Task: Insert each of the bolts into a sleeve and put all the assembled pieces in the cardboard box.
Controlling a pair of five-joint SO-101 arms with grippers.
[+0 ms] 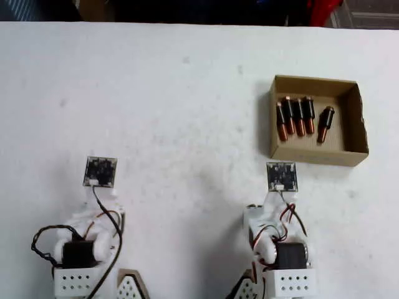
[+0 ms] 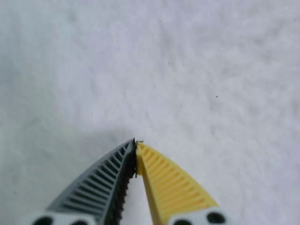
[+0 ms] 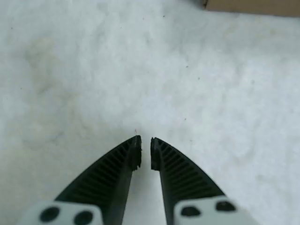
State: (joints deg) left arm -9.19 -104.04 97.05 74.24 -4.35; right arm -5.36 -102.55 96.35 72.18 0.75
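The cardboard box (image 1: 351, 154) sits at the right of the table and holds several assembled bolt-and-sleeve pieces (image 1: 298, 117), dark with copper ends; most lie side by side and one lies apart at the right. The left arm (image 1: 93, 212) is drawn back at the near edge. Its gripper (image 2: 136, 143) is shut on nothing, grey and yellow tips touching above bare table. The right arm (image 1: 280, 218) rests just in front of the box. Its black gripper (image 3: 146, 153) is shut down to a thin slit with nothing in it. An edge of the box (image 3: 253, 5) lies beyond it.
The white table (image 1: 174, 106) stretches wide to the left of the box and ahead of both arms. Dark and red items (image 1: 324, 9) lie past the far edge.
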